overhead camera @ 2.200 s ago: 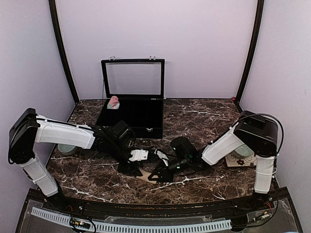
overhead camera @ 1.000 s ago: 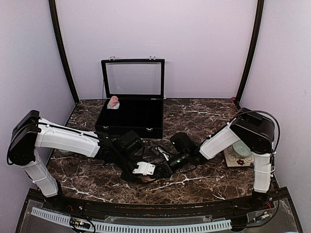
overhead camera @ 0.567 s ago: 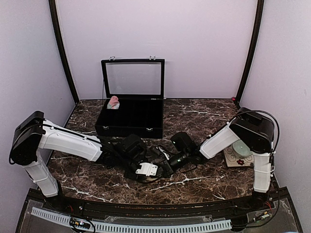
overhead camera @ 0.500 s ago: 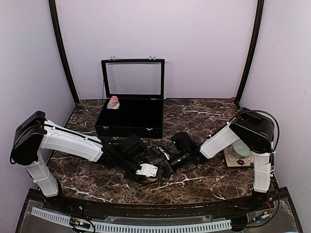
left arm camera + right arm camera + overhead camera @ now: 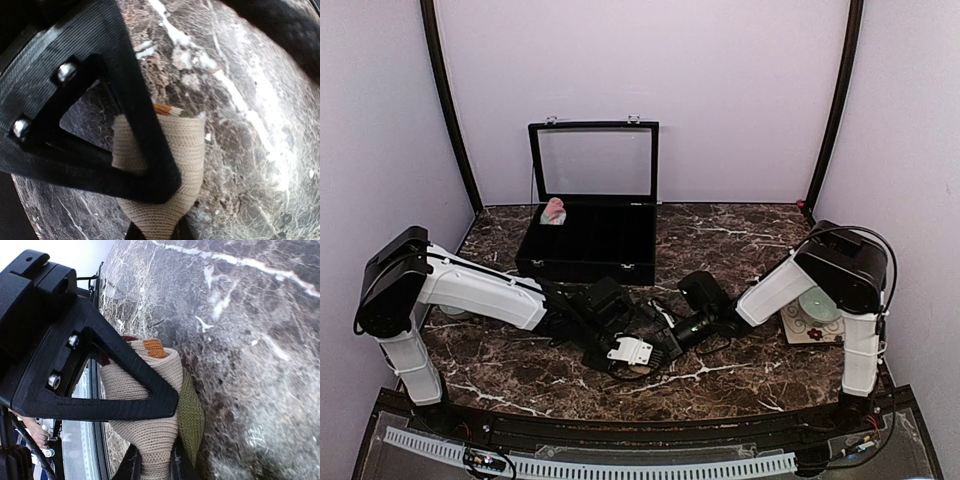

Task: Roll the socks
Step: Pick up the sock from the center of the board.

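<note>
One tan sock [image 5: 167, 150], bunched, with orange and olive bands showing, lies on the marble desk [image 5: 750, 240] in front of the case [image 5: 588, 240], toward the near edge. Left tool [image 5: 159, 192] pressed together, pinching the tan sock. Right tool [image 5: 167, 407] clamped narrow on the sock's folded part. Both tools meet low over the desk. Pink sock [image 5: 554, 210] sits at the case's rear left corner, well apart from both tools.
</note>
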Robot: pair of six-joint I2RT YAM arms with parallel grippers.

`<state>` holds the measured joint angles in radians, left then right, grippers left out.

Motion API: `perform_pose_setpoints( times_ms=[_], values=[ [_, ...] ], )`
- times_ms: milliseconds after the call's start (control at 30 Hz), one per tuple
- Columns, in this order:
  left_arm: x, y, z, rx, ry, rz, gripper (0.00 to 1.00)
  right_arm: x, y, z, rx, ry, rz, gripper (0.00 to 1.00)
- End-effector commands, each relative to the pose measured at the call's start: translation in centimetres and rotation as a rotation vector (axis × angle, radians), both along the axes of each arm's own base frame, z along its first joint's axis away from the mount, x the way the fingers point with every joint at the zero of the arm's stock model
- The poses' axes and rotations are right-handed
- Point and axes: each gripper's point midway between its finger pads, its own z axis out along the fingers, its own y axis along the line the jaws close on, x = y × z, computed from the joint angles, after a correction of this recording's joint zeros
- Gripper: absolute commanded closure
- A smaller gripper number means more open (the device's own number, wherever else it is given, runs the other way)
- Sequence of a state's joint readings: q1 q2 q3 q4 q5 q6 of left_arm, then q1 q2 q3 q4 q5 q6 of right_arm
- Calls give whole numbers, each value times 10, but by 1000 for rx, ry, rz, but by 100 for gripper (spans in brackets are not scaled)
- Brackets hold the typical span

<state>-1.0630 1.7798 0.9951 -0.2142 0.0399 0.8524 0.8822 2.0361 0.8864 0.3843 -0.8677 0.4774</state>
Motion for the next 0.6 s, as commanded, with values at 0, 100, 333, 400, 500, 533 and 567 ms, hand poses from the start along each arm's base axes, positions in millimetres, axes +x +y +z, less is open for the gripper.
perform_pose_setpoints(
  times_ms=[0, 100, 333, 400, 500, 533, 567],
  values=[
    [-13, 27, -38, 147, 82, 23, 100, -11, -37, -57, -250, 79, -79, 100],
    [-8, 29, -32, 136, 77, 58, 100, -1, -32, -42, -214, 22, -102, 81],
    [22, 35, 35, -6, 313, 228, 100, 46, -40, 6, -220, -275, -255, 1],
    [26, 35, 71, -107, 453, 246, 100, 63, -48, 28, -229, -387, -327, 1],
    [40, 35, 127, -303, 608, 282, 100, 91, -66, 72, -244, -580, -461, 1],
    [44, 34, 146, -359, 641, 279, 100, 98, -70, 96, -207, -647, -502, 1],
    [44, 33, 160, -392, 672, 273, 100, 101, -72, 122, -150, -710, -536, 1]
  ],
)
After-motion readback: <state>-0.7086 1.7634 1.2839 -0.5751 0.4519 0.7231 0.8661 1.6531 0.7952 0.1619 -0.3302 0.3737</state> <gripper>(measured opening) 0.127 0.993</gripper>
